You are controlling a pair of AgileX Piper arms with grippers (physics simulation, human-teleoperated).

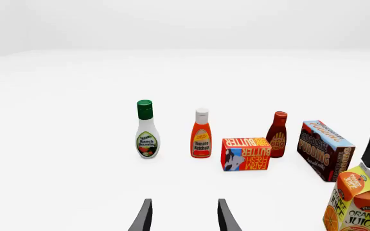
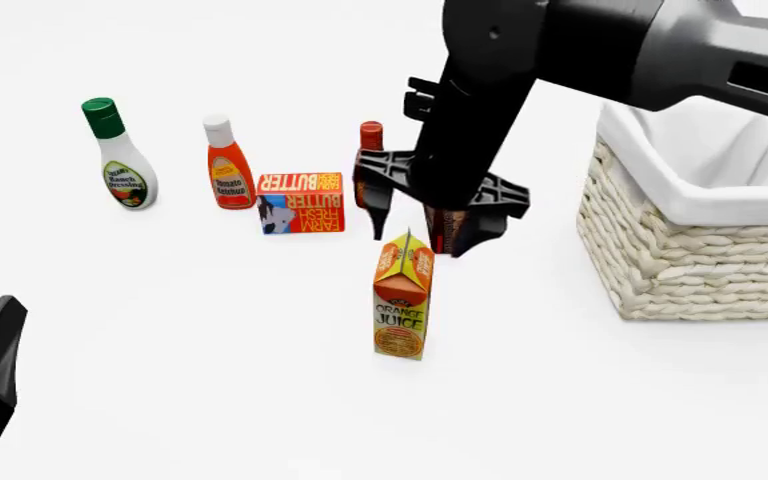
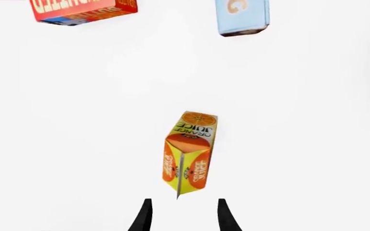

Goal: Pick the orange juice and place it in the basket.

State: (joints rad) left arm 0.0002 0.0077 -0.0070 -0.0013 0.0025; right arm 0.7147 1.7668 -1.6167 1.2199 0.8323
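Six groceries on white table | orange juice (image 2: pixel 403 297) upright, reads "ORANGE JUICE", near basket (image 2: pixel 704 240) | behind: "Ranch Dressing", "Tomato Ketchup", "FARM FRESH BUTTER", "CHOCOLATE PUDDING" | right gripper (image 3: pixel 182 215) spread wide, above carton, apart | left gripper (image 1: pixel 182 215) spread, holding nothing

Orange juice (image 3: pixel 188 154) upright beneath the open right end effector (image 3: pixel 183 215) — untouched
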